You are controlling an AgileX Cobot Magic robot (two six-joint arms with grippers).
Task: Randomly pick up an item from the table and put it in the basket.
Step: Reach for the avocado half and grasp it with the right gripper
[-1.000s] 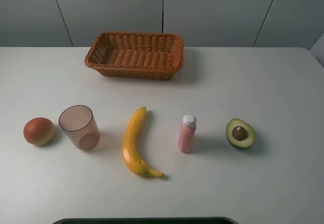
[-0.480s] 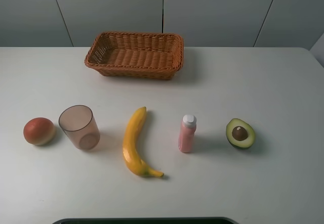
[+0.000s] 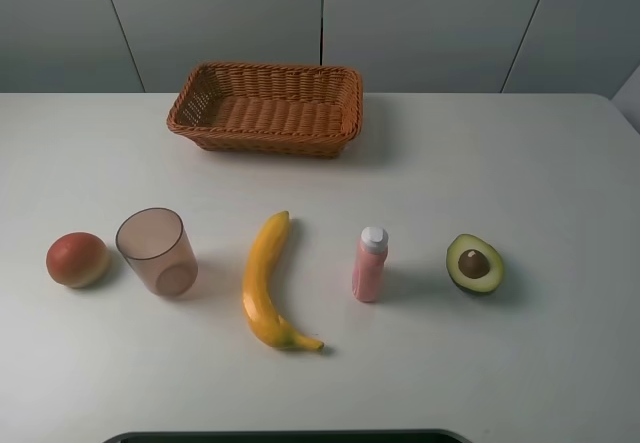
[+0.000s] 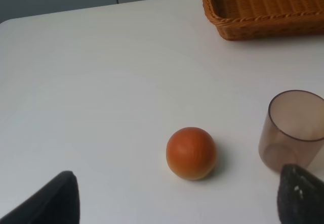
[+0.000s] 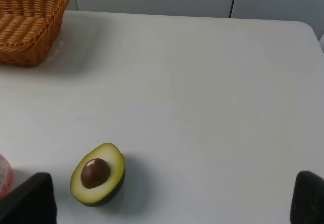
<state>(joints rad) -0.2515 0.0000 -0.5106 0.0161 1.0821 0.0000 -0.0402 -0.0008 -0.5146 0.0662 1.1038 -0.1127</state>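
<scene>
The halved avocado point(image 3: 475, 264) lies flesh up on the white table point(image 3: 520, 163) at the right, with its brown pit showing; it also shows in the right wrist view point(image 5: 97, 174). The wicker basket point(image 3: 266, 108) stands empty at the back middle; a corner of it shows in the right wrist view point(image 5: 28, 24) and in the left wrist view point(image 4: 263, 6). Neither arm shows in the exterior view. The left gripper point(image 4: 174, 204) has its dark fingertips point(image 4: 55, 201) wide apart and empty. The right gripper point(image 5: 167, 204) is also wide open and empty, on the near side of the avocado.
In a row from the left stand a red-orange round fruit point(image 3: 77, 259), a translucent pinkish cup point(image 3: 156, 251), a yellow banana point(image 3: 268, 283) and a pink bottle point(image 3: 369, 264). The fruit point(image 4: 191, 152) and cup point(image 4: 292, 131) show in the left wrist view.
</scene>
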